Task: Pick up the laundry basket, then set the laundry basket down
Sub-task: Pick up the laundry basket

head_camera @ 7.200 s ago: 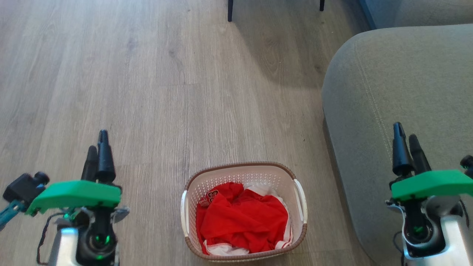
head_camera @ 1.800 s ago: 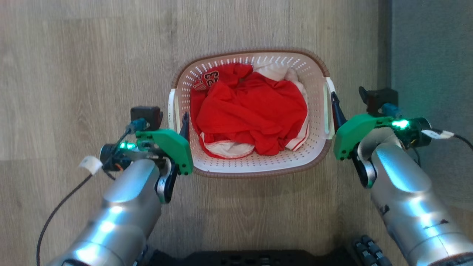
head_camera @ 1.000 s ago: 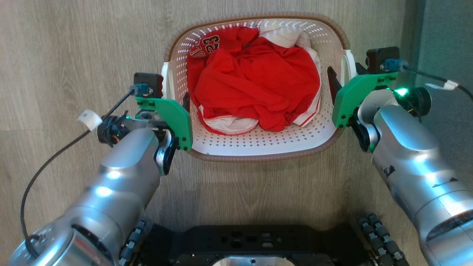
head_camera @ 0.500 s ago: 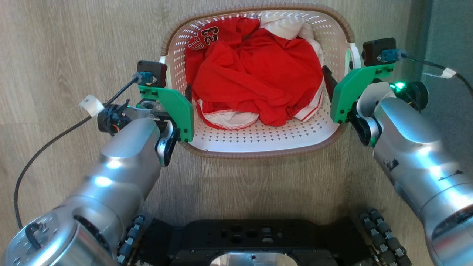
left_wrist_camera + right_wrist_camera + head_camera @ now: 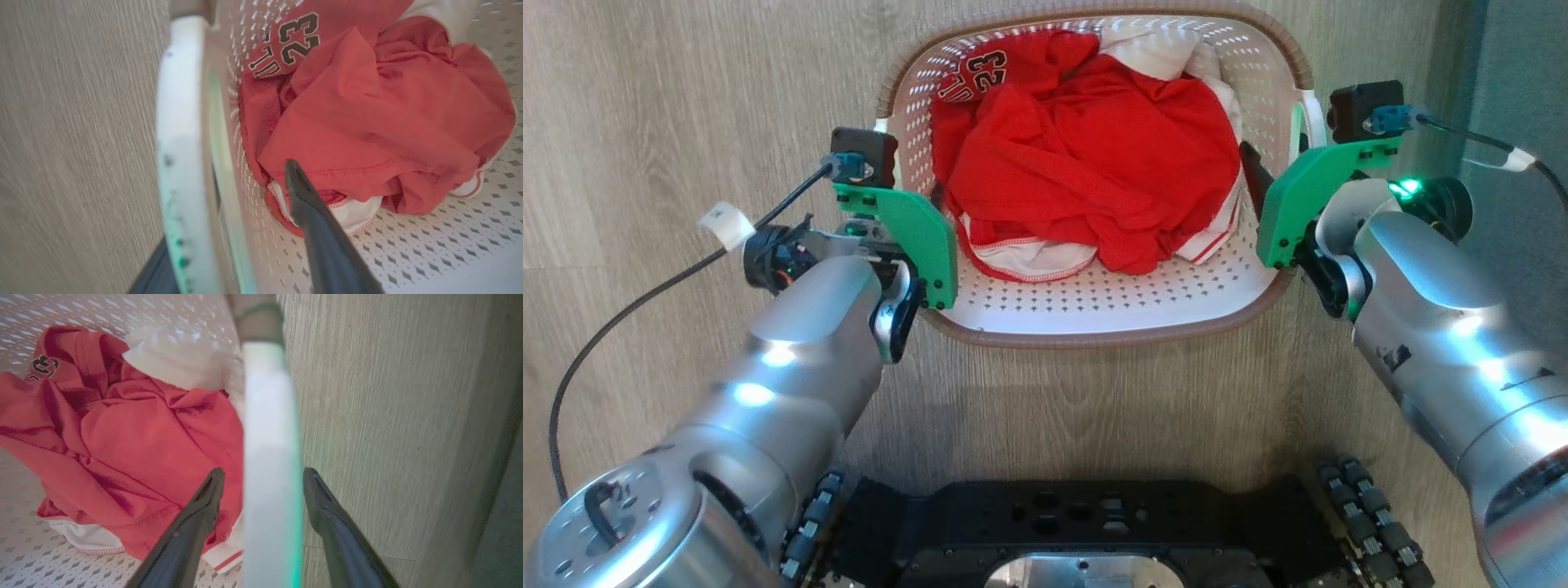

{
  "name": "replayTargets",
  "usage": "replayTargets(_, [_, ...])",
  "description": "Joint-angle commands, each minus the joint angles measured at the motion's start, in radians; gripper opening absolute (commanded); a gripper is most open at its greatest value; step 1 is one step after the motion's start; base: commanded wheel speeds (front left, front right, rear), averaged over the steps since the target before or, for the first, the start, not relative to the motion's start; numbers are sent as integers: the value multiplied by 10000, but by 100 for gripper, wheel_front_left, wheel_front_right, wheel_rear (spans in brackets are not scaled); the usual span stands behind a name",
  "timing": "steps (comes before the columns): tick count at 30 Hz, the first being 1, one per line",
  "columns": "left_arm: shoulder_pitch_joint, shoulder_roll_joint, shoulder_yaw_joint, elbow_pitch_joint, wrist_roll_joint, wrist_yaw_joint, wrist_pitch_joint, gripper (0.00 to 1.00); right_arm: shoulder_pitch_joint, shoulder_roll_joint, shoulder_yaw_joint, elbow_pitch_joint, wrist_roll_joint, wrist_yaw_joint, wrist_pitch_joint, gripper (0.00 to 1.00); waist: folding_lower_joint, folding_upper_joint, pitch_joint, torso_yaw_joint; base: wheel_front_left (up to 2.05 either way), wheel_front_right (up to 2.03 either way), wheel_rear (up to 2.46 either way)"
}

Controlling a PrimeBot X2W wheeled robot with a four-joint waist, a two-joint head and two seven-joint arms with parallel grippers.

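The pale wood-plank floor (image 5: 686, 82) carries the robot's black wheeled base (image 5: 1086, 523) and the laundry basket (image 5: 1094, 296).

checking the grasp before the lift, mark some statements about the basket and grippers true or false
1. The right gripper straddles a white handle of the laundry basket. True.
2. The laundry basket is empty. False: a red garment and white cloth lie in it.
3. The red garment bears the number 23. True.
4. The left gripper has both fingers inside the basket. False: one is inside, one outside the left handle.
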Motion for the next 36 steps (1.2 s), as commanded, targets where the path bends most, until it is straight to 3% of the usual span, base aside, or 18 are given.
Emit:
replayTargets(1, [88,183,-10,-35,-102,39,-47,36,404,6,192,-48,96,71,-126,31,0,-2,5,9,0,0,0])
replayTargets(2, [84,183,-49,-46,-162,41,-34,1,388,-4,262,-55,147,71,-134,0,0,-2,10,15,0,0,0])
replayTargets(3, [79,183,-86,-55,-222,46,-24,0,372,-19,328,-61,198,71,-148,0,0,-2,14,20,0,0,0])
replayTargets(17, [138,183,-739,-215,-638,-121,182,0,357,-208,1141,203,860,71,-142,0,0,-2,-279,104,0,0,0])
replayTargets(28, [632,183,-1100,-287,-374,-861,1567,0,780,-251,2266,464,1319,71,1381,0,0,-2,-1600,-18,0,0,0])
replayTargets(36, [1120,183,-1144,-439,-390,-1307,2506,0,1195,-274,2651,349,1831,71,1831,0,0,-2,-2827,-19,0,0,0])
